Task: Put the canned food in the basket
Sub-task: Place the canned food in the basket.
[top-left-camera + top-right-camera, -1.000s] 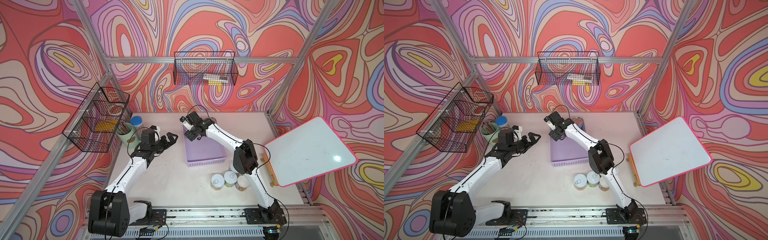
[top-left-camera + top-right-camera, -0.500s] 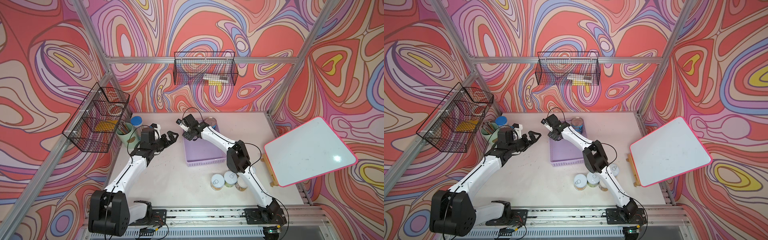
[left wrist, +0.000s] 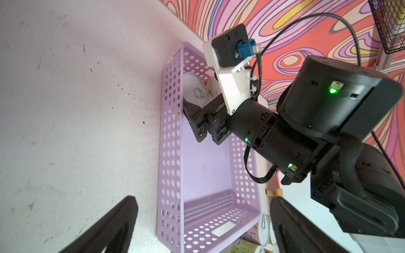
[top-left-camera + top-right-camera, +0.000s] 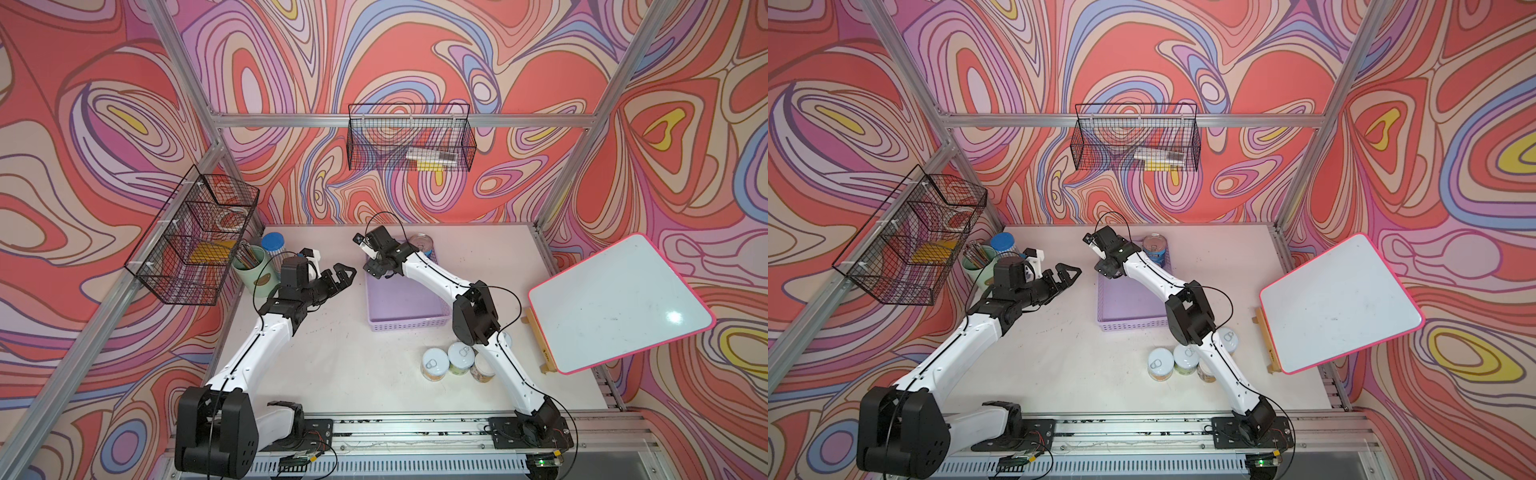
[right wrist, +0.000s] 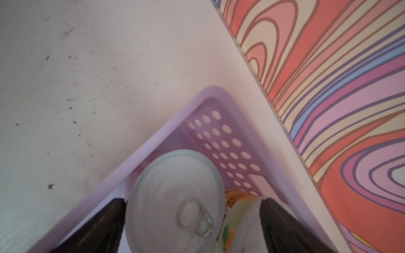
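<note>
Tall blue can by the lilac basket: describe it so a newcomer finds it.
Find the lilac basket mid-table and follow it to its far right corner, towards the back wall. The tall can stands upright there; its bare silver top and blue side set it apart from the short white-lidded cans grouped near the front edge.

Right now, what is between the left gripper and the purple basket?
Nothing. Only bare table lies between the left gripper and the basket, as both top views show.
</note>
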Action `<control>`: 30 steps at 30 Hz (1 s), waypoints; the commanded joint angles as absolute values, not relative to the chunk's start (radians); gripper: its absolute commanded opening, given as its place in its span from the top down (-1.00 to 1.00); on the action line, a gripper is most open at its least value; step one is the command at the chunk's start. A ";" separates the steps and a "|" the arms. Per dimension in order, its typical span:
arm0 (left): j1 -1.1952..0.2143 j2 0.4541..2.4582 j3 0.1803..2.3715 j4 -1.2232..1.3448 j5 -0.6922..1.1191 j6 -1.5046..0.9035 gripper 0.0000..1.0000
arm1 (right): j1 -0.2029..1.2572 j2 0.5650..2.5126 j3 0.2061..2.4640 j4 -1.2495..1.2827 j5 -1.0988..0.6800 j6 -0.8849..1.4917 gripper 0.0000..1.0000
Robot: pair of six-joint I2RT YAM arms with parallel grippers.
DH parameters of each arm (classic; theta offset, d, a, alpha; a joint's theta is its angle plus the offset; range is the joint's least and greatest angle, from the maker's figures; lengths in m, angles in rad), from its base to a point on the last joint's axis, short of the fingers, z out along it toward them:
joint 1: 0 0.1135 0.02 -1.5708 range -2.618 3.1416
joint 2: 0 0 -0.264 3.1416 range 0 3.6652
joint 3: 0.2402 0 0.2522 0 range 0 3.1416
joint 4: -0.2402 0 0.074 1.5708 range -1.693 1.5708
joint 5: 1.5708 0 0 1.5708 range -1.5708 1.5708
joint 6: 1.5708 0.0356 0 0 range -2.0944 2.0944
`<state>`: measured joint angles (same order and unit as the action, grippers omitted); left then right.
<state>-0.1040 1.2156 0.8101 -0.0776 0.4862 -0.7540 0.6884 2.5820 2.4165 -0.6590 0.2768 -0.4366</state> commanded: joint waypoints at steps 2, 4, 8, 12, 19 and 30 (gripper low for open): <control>-0.100 1.181 0.795 -0.112 0.472 -0.724 -0.98 | 0.686 2.575 2.435 -0.648 0.272 -0.418 -0.93; -0.100 1.171 0.795 -0.131 0.462 -0.712 -0.98 | 0.687 2.548 2.421 -0.653 0.244 -0.404 -0.93; -0.100 1.140 0.801 -0.181 0.436 -0.681 -0.97 | 0.697 2.484 2.364 -0.655 0.203 -0.378 -0.93; -0.102 1.092 0.799 -0.219 0.417 -0.659 -0.98 | 0.718 2.382 2.270 -0.645 0.176 -0.349 -0.93; -0.158 1.018 0.821 -0.314 0.353 -0.611 -0.98 | 0.722 2.155 2.046 -0.591 0.094 -0.233 -0.93; -0.332 1.048 0.883 -0.370 0.237 -0.574 -0.97 | 0.723 1.840 1.612 -0.506 0.092 -0.002 -0.93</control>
<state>-0.2955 1.0290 0.8436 -0.3405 0.2832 -0.6079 0.7258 1.8870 1.6787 -0.5236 0.0906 -0.0933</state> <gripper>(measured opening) 0.990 0.964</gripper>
